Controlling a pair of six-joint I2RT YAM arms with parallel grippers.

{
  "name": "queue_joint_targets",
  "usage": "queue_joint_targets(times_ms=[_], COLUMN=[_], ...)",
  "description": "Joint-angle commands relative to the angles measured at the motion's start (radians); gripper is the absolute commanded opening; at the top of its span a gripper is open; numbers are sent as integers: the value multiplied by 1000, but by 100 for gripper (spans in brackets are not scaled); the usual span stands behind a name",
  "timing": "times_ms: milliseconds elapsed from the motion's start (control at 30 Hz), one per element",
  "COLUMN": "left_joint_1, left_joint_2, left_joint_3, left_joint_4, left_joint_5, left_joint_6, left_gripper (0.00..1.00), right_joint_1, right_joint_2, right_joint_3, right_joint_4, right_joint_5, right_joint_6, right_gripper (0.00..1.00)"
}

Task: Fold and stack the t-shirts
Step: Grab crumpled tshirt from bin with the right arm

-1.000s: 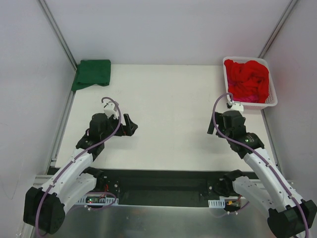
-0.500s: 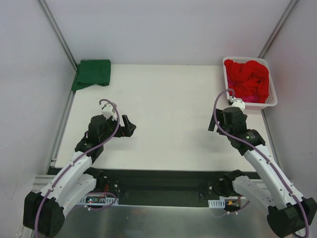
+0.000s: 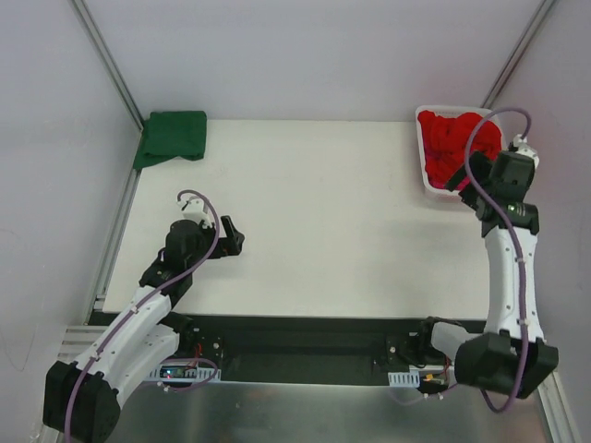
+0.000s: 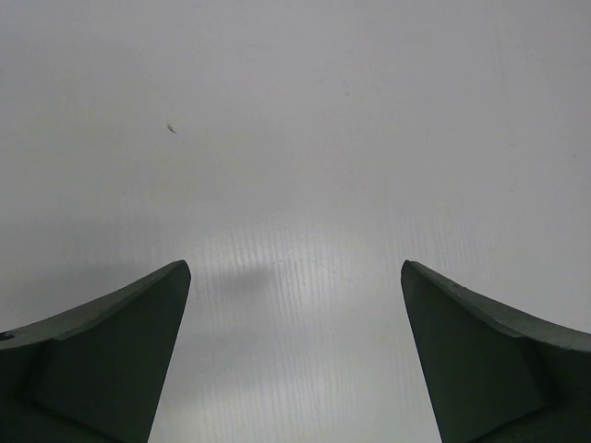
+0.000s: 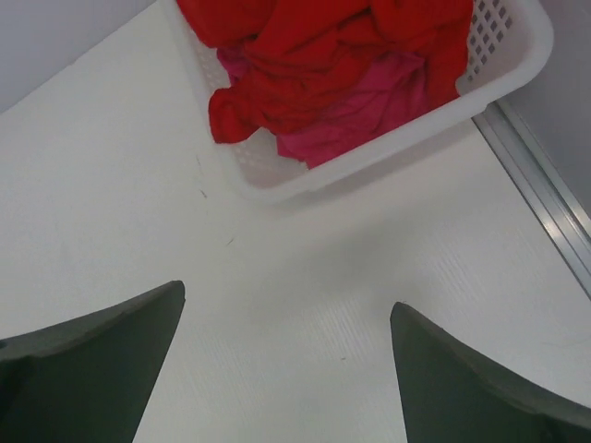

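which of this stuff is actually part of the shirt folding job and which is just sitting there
Part of the job:
- red t-shirt, crumpled in the white basket
- pink t-shirt, under the red one
- green t-shirt, folded at the far left corner of the table

Just there:
- white basket, only holding two shirts
- table

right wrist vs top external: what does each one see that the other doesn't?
Right wrist only: the lattice wall of the white basket up close. Top external only: the dark green shirt at the table's far-left corner, both arms, and the left gripper over bare table. Both: the red shirt crumpled in the basket, the magenta-pink shirt lying under it, and the right gripper next to it, fingers open.
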Motion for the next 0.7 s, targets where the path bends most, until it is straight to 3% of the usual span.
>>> queue_joint_targets(times_ms=[0, 367, 667], left_joint_1=[-3, -3, -3], left_joint_2=[33, 41, 38], left_joint_3=[-2, -19, -27], left_joint_4=[4, 43, 59], left_joint_5=[-29, -13, 7], left_joint_6=[-5, 10, 21], left_gripper=[99, 99, 99], right_joint_1=[-177, -210, -210], right_joint_2=[172, 472, 725], right_joint_3=[90, 311, 674], right_joint_4=[84, 173, 74], right_joint_5=[-294, -320, -268], right_joint_6=[76, 53, 3], right_gripper=[96, 96, 96])
